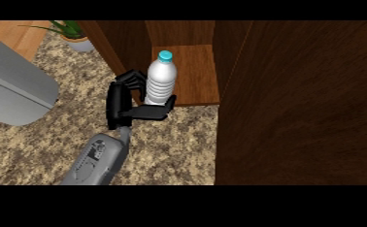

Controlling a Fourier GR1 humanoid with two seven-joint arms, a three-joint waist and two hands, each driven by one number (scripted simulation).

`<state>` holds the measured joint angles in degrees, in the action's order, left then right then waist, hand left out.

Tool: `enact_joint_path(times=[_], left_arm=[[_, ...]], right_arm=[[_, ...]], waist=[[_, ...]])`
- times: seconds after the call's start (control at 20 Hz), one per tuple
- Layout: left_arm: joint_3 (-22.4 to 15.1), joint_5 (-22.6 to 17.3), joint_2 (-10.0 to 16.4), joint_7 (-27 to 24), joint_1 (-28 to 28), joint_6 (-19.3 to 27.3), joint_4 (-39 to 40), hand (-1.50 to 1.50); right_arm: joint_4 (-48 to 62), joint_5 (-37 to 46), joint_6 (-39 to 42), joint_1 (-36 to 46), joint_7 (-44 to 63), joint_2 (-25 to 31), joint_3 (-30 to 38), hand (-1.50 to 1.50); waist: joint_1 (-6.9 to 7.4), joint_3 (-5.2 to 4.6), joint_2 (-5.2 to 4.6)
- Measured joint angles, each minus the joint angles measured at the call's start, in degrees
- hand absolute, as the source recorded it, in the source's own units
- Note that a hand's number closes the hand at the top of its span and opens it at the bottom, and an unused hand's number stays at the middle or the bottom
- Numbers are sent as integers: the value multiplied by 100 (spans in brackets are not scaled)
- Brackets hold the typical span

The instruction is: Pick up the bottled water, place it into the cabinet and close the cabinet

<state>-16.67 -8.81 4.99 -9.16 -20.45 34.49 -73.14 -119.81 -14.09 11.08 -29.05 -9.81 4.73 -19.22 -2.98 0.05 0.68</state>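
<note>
The bottled water (160,78), clear with a light blue cap, stands upright at the front left of the wooden cabinet shelf (195,75). My left hand (117,102) comes in from the lower left and is shut on the bottle: fingers curl behind its far side and the thumb wraps under its near side by the base. The hand hides the bottle's foot, so I cannot tell whether it rests on the shelf. The cabinet door (294,105) stands open, a big dark wooden panel filling the right side. My right hand is out of sight.
The speckled stone counter (172,148) lies below and left of the cabinet. A grey rounded appliance (22,92) sits at the left edge. A potted green plant (74,38) stands at the back left. The cabinet's left wall (118,46) is close to my fingers.
</note>
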Motion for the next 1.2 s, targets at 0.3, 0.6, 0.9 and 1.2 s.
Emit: enact_joint_path(times=[0.3, 0.6, 0.9, 1.2], left_arm=[[-180, 323, 129, 108, -27, 395, 39, 150], [-445, 801, 329, 158, -99, 797, 175, 150], [-649, 1245, 496, 205, -188, 1230, 314, -150], [-846, 1485, 619, 345, -175, 1447, 278, -150]], right_arm=[[22, -8, 48, 18, 1, 45, -1, -150], [58, -12, 40, 81, 16, 9, -44, -150], [95, 36, 40, 131, 1, 3, -74, -150], [103, 4, 61, 120, -7, 0, -100, -150]], waist=[[-68, 17, 4], [-133, 39, 2], [-193, 56, -2], [-224, 72, 3]])
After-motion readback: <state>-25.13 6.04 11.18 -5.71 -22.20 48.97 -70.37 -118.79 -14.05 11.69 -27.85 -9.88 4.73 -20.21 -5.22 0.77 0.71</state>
